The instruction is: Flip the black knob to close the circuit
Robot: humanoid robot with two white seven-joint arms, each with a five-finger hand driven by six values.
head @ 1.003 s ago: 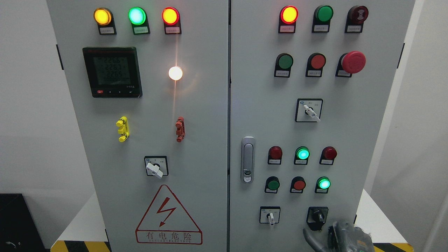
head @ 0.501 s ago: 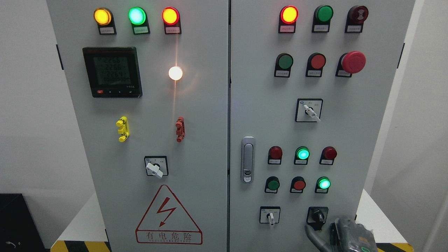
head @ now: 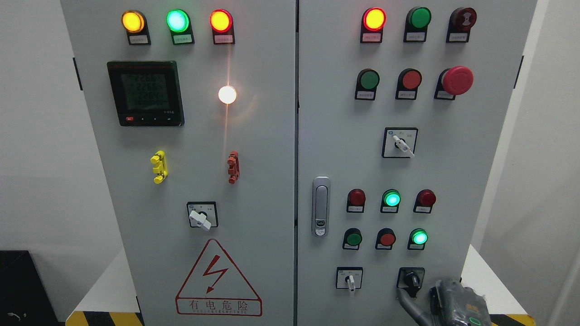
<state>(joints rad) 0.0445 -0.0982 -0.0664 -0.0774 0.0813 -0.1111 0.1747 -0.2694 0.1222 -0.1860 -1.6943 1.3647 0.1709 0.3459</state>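
Observation:
The black knob (head: 411,279) sits on a black square plate at the lower right of the grey cabinet's right door (head: 344,149), its handle pointing up and slightly left. My right hand (head: 446,302) comes in at the bottom right edge, just below and to the right of the knob. One grey finger (head: 408,302) stretches up and left, its tip at the lower left corner of the knob's plate. The hand holds nothing and the knob is not grasped. The rest of the hand is cut off by the frame's bottom edge. My left arm does not show.
A white-handled selector switch (head: 349,279) is left of the knob. Above are lit green lamps (head: 419,237), red and green push buttons and a red mushroom stop button (head: 457,80). A silver door latch (head: 321,206) is on the right door's left edge.
My right hand has drifted a little to the right, and its outstretched fingertip has crept up to the knob's plate. The knob has not turned.

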